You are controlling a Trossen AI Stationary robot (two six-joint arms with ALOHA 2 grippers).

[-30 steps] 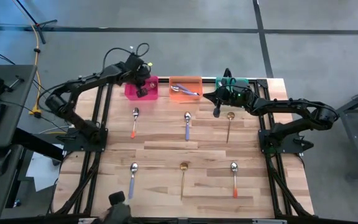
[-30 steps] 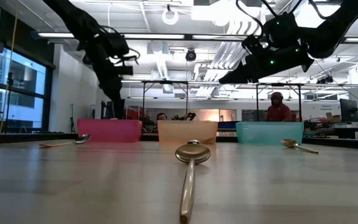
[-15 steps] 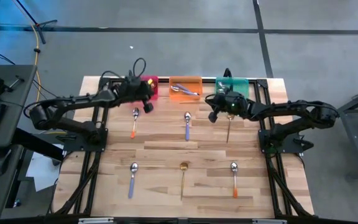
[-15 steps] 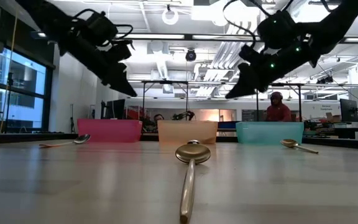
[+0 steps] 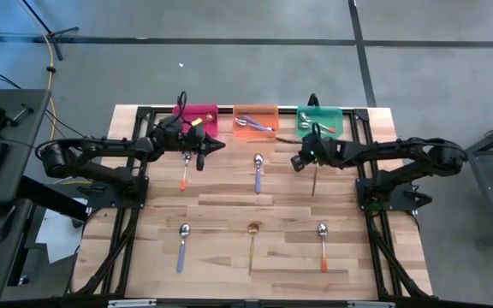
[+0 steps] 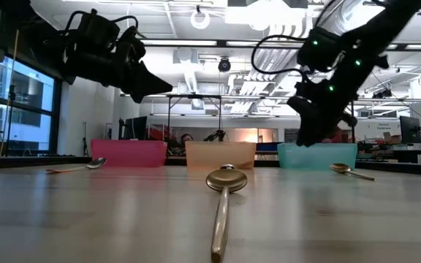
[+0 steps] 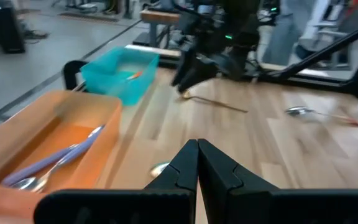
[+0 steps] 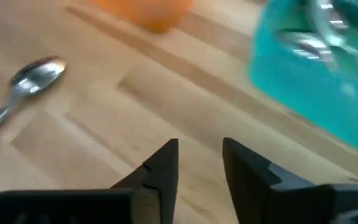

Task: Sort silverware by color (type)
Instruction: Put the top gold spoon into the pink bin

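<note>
Six spoons lie flat on the wood table: an orange-handled spoon (image 5: pixel 185 168), a purple-handled spoon (image 5: pixel 258 172) and a gold spoon (image 5: pixel 316 171) in the far row. A purple-handled spoon (image 5: pixel 182 245), a gold spoon (image 5: pixel 252 243) and an orange-handled spoon (image 5: pixel 323 245) lie in the near row. My left gripper (image 5: pixel 207 151) is shut and empty above the table, right of the far orange-handled spoon, pointing toward the table's right (image 7: pixel 197 163). My right gripper (image 5: pixel 298 161) is open and empty, pointing down left of the far gold spoon (image 8: pixel 199 163).
Three bins stand along the far edge: a pink bin (image 5: pixel 198 115), an orange bin (image 5: pixel 255 119) holding purple-handled spoons (image 7: pixel 58 160), and a teal bin (image 5: pixel 320 120) holding orange-handled spoons. People show in the room beyond the table in the low view.
My left gripper has left the pink bin, gone toward the near and right edges, risen and tipped from pointing down to nearly level. My right gripper has tipped from slanting to pointing down and has come lower beside the far gold spoon. No spoon has moved.
</note>
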